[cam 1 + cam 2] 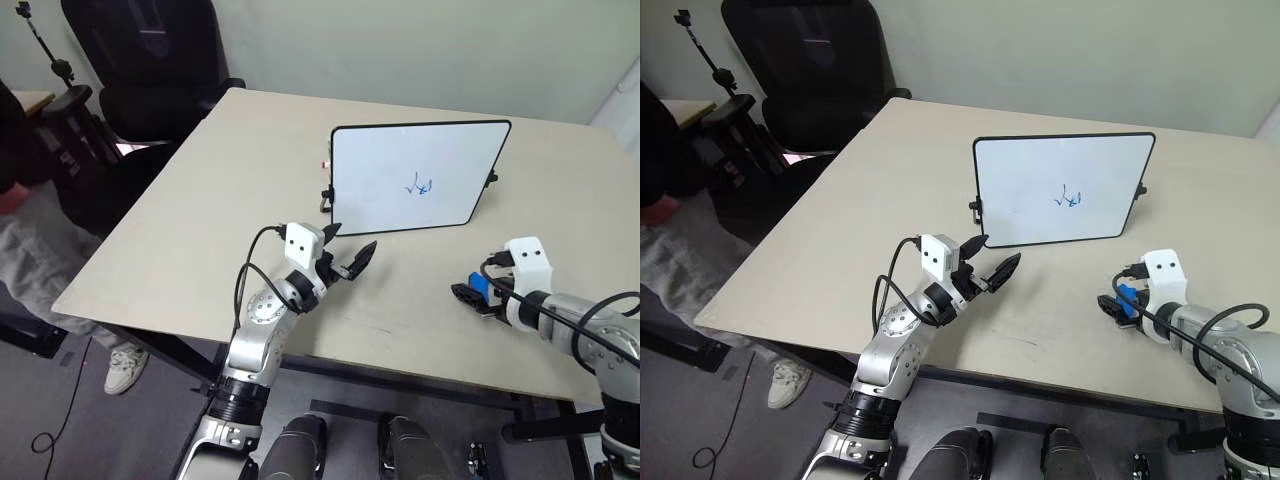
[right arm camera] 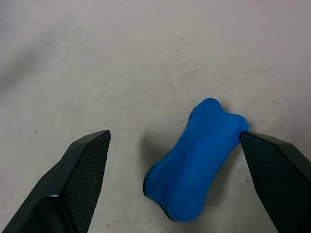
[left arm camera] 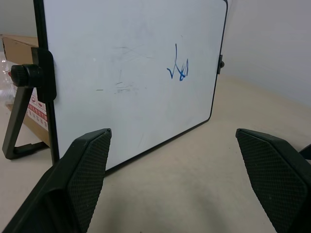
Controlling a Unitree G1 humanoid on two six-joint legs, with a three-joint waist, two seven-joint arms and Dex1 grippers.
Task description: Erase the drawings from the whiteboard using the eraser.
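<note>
Both silver-grey arms carry looping black cables, a white camera box with two dark dots, and black diamond-textured fingers (image 3: 87,170).

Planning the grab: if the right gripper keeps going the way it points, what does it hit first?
Likely the eraser, lying on the table between the right gripper's open fingers, nearer one finger.

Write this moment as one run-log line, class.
right gripper: open, astride eraser lying on table | left gripper: open, empty, facing whiteboard | drawings: not erased
</note>
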